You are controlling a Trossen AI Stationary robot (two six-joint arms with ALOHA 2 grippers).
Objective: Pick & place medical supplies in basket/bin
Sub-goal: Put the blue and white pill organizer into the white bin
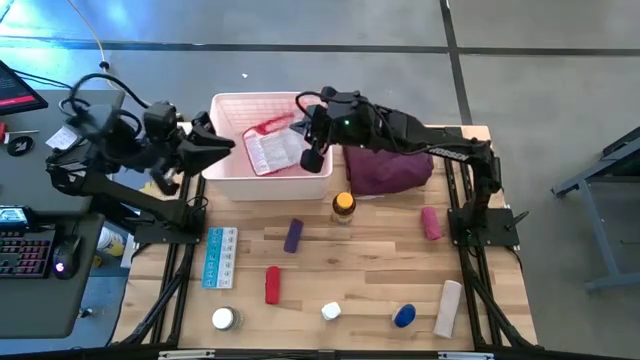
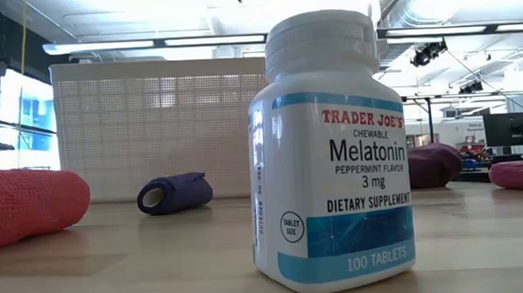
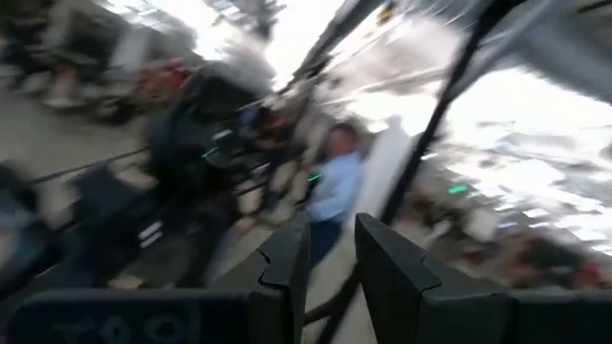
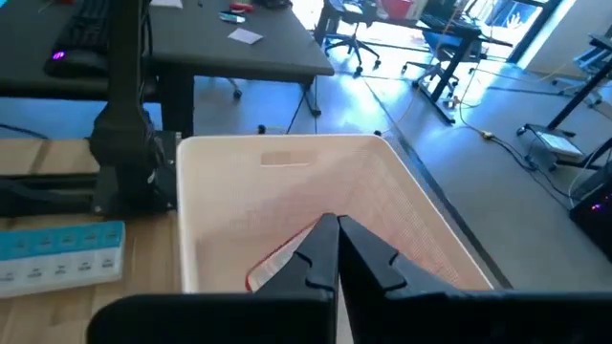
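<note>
The white basket (image 1: 232, 172) stands at the table's far side, with a flat red case (image 1: 268, 127) with a white label hanging over it. My right gripper (image 1: 312, 158) hangs shut over the basket's right part, holding the red case (image 4: 273, 266) by its edge. My left gripper (image 1: 228, 145) stands raised over the basket's left rim, its fingers (image 3: 332, 272) a little apart and holding nothing. Loose supplies lie on the table: a purple cylinder (image 1: 293, 235), a red cylinder (image 1: 272, 284), a pink cylinder (image 1: 431, 223) and a blue-white pill box (image 1: 220, 257).
A maroon cloth bundle (image 1: 388, 170) lies right of the basket, and an amber bottle (image 1: 343, 207) stands in front of it. Near the table's front edge are a white cylinder (image 1: 449, 307), a blue-capped bottle (image 1: 404, 316) and a white jar (image 1: 224, 319). A melatonin bottle (image 2: 329, 152) fills the low view.
</note>
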